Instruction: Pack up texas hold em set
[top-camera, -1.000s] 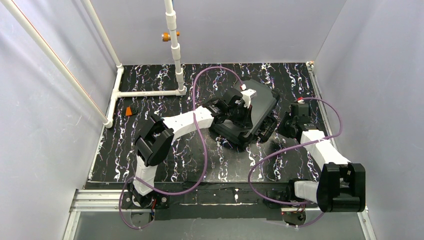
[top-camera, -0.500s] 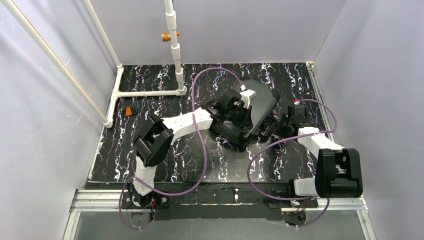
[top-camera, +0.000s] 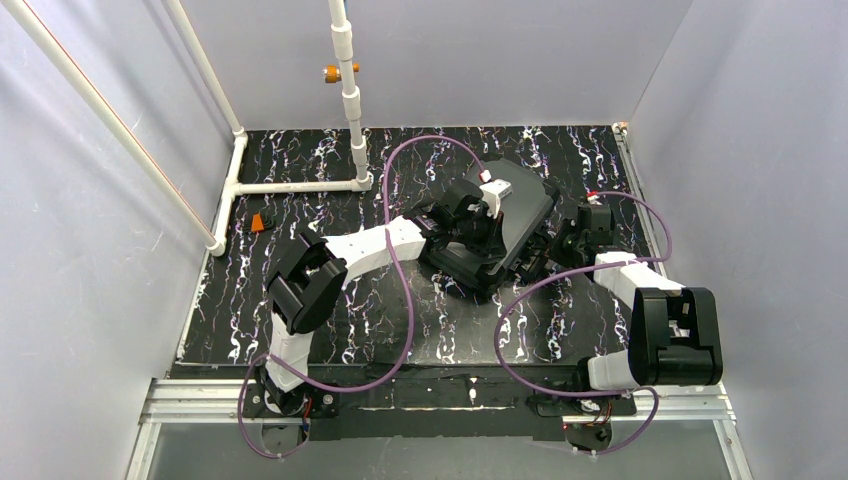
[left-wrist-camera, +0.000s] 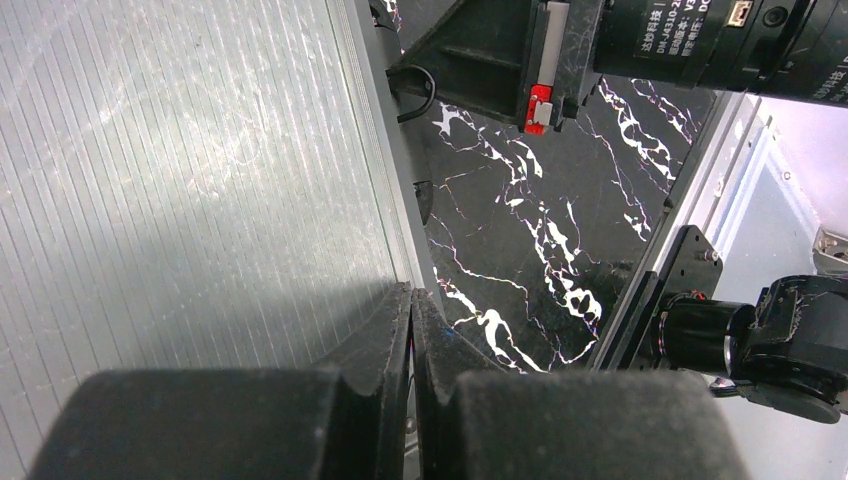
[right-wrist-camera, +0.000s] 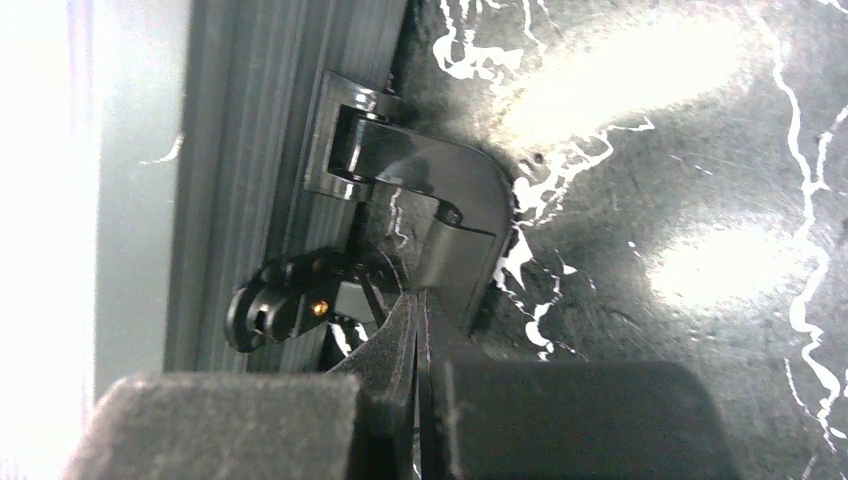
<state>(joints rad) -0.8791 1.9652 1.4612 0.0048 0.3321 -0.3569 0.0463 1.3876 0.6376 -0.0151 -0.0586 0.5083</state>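
Case (top-camera: 525, 212): black hard plastic, lying shut on the black marbled surface (top-camera: 450, 320), right of centre and turned at an angle. With the lid down, the contents were hidden. The lid showed as a pale ribbed panel in the left wrist view.

Small orange-and-black item (top-camera: 262, 222): lay on the surface far to the left, well apart from the case, too small to identify.

Left tool (left-wrist-camera: 411, 296): fingers pressed together with nothing between them. The tips sat over the lid, right at its edge. Contact with the lid could not be confirmed.

Right tool (right-wrist-camera: 417, 303): fingers pressed together, nothing pinched. The tips sat at the black carry handle on the case's ribbed rim, on the side facing the right arm. Touching or just short of the handle: could not tell.

Writing: white print on a black motor housing (left-wrist-camera: 690, 40) at the top of the left wrist view included "DM-J4310"; the rest was cut off. No brand or label was readable on the case.
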